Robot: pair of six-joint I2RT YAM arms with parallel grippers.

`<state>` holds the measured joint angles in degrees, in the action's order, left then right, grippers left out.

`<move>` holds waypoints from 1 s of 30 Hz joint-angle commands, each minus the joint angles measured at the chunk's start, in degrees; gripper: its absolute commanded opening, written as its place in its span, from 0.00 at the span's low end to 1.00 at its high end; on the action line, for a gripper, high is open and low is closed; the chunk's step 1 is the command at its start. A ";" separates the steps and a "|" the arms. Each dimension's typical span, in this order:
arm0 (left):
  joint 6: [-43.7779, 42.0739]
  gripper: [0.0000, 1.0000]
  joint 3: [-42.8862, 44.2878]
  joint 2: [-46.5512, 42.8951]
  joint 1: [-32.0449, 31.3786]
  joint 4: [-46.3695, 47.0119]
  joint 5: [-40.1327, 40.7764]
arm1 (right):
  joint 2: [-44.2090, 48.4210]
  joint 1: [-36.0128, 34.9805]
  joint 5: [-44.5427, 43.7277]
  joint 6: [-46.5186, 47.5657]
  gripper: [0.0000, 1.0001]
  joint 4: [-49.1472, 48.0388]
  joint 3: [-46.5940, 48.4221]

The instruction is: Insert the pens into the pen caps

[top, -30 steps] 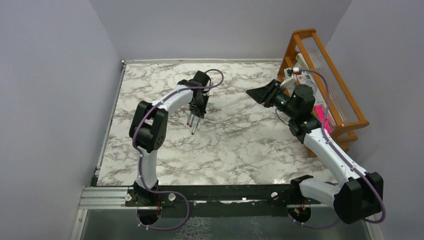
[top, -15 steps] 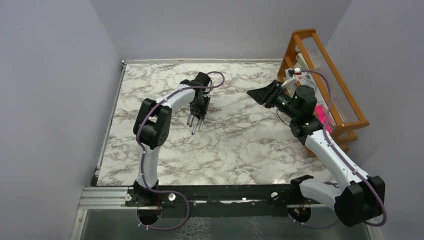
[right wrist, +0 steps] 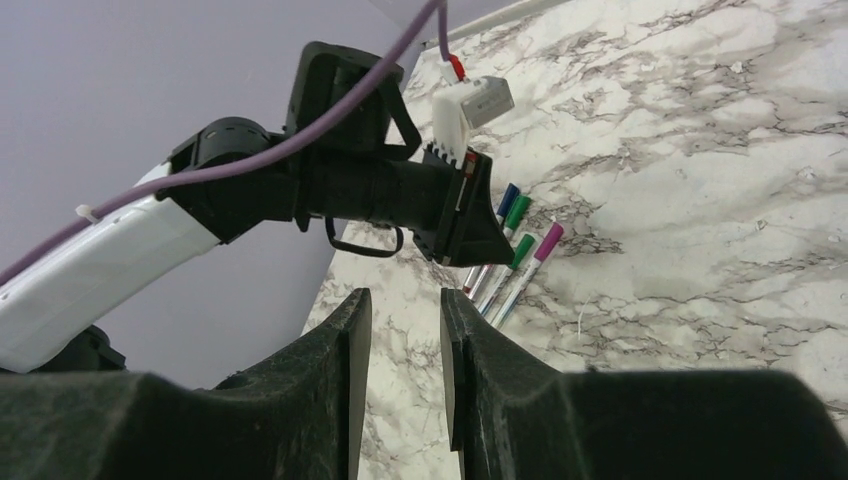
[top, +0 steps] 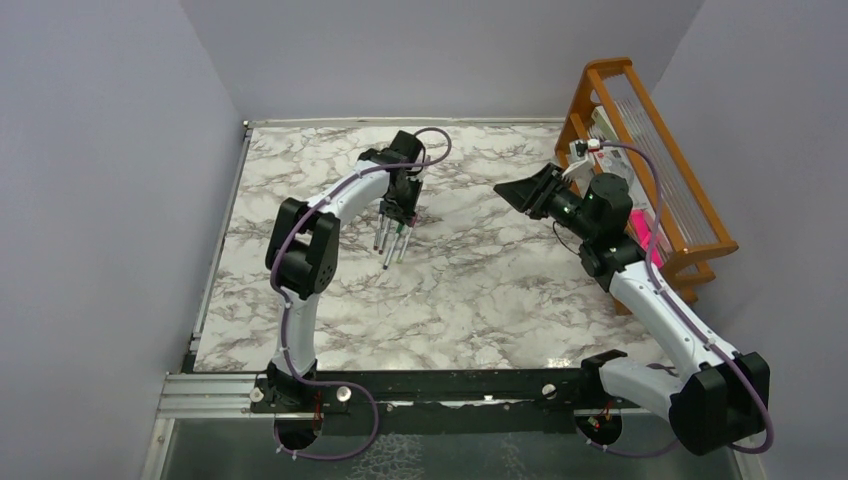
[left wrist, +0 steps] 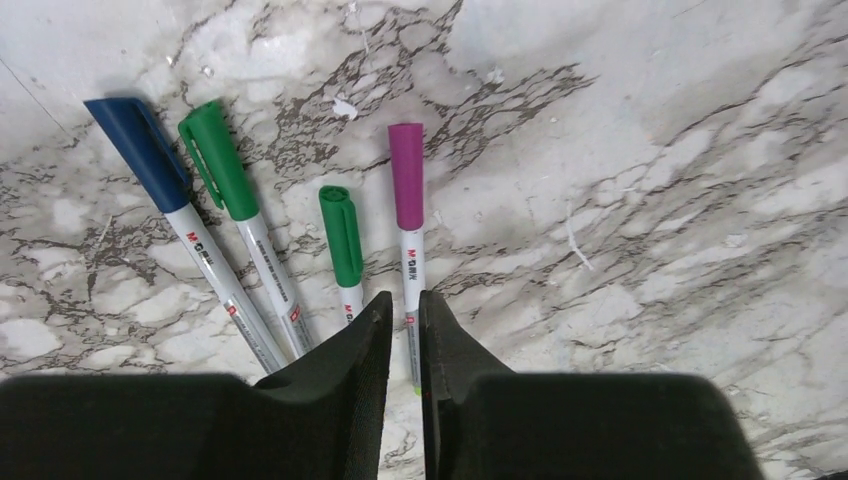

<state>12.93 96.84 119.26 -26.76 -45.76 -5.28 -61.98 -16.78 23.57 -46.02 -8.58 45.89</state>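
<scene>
Four grey-silver pens lie fanned on the marble table (left wrist: 650, 150), each with a cap on its far end: blue cap (left wrist: 140, 150), green cap (left wrist: 218, 160), second green cap (left wrist: 341, 235), magenta cap (left wrist: 406, 175). They also show in the top view (top: 390, 243) and the right wrist view (right wrist: 512, 258). My left gripper (left wrist: 405, 296) hovers just over their capped ends, jaws almost together and holding nothing; the magenta-capped pen lies on the table under the slit. My right gripper (top: 505, 187) is in the air to the right, pointing at the left one, slightly open and empty (right wrist: 405, 292).
A wooden rack (top: 650, 170) stands at the table's right edge with a bright pink object (top: 640, 232) in it, close behind the right arm. Grey walls close in the left, far and right sides. A metal rail (top: 420, 395) runs along the near edge.
My left gripper has drawn a little back toward the far side, so more of the pens shows below it. The pens have not moved. The right arm has barely shifted.
</scene>
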 commanded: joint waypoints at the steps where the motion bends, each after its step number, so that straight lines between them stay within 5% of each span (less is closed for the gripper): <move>1: 0.06 0.14 3.32 -4.16 -0.97 -0.82 -2.92 | 1.61 -0.01 -0.37 -0.10 0.31 -0.11 -1.21; 6: -0.09 0.00 2.33 -2.35 -3.74 -0.67 -5.92 | 1.39 -0.01 -0.29 -0.69 0.29 -0.56 -1.40; 30: 2.18 0.00 -2.93 4.07 -3.99 1.81 4.59 | 3.17 0.00 -1.36 0.86 0.27 1.83 -1.76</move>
<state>13.87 95.64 122.83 -31.42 -44.12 -5.87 -60.18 -16.78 23.35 -46.15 -7.03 44.82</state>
